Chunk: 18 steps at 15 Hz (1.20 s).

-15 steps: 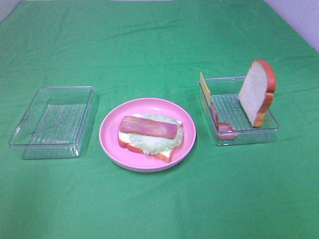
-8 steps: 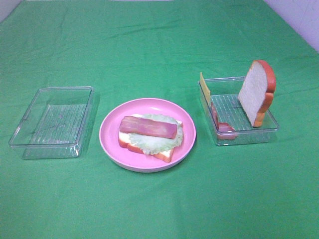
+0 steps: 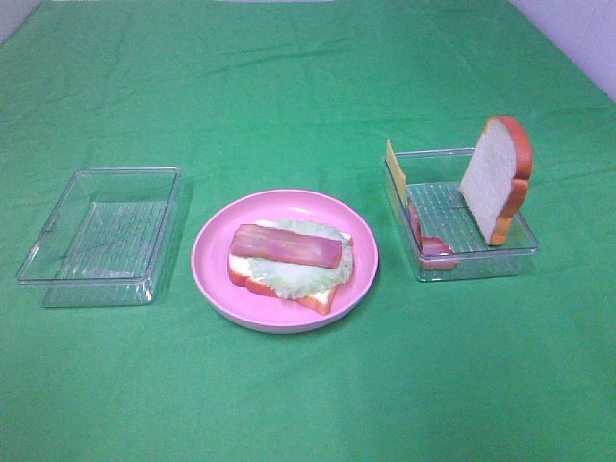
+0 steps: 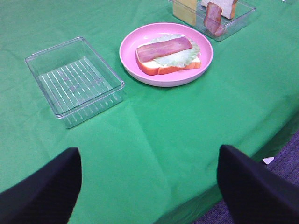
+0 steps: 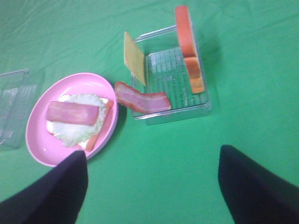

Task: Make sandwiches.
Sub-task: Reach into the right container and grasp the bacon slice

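Creased green cloth (image 3: 289,87), round pink plate (image 3: 206,262), layered sandwich (image 3: 287,252)

- Table, draped in a creased green cloth (image 3: 308,87); evenly lit.
- Floor (image 4: 286,179), dull purple carpet, beyond the table's edge; one white scrap (image 4: 268,160) lay on it.
- Pale surface (image 3: 579,31), far right corner.

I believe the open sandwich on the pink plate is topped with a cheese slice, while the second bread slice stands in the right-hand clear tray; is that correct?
Not quite: the topping is a bacon strip, lying on the lettuce. The cheese slice leans in the right-hand clear tray with the second bread slice, as the exterior high view shows. The rest holds.
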Each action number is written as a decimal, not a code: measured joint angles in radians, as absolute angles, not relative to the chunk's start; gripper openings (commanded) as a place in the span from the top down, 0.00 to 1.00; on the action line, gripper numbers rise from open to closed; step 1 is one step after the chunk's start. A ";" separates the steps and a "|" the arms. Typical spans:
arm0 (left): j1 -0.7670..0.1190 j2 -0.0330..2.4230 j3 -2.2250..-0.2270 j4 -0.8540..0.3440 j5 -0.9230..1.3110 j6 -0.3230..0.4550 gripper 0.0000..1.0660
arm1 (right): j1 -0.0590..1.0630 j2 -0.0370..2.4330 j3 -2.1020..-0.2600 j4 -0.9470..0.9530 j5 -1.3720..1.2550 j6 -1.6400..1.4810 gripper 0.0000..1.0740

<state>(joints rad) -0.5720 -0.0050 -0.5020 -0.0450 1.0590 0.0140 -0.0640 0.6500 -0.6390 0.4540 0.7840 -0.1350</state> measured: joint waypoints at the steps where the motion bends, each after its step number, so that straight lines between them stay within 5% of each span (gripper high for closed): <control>1: -0.572 -0.005 -0.502 -0.045 1.059 0.014 0.28 | -0.064 0.732 -0.671 0.499 0.781 -0.209 0.32; 8: -0.572 -0.005 -0.502 -0.045 1.059 0.015 0.28 | -0.063 1.204 -0.953 0.620 0.894 -0.446 0.33; 15: -0.572 -0.005 -0.502 -0.045 1.058 0.015 0.28 | 0.293 1.592 -1.272 0.265 0.969 -0.128 0.33; 18: -0.572 -0.005 -0.502 -0.045 1.058 0.016 0.28 | 0.338 1.733 -1.378 0.231 0.969 0.044 0.36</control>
<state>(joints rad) -0.5720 -0.0050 -0.5020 -0.0450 1.0580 0.0160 0.3380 1.7330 -1.3780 0.2310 0.9690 0.0440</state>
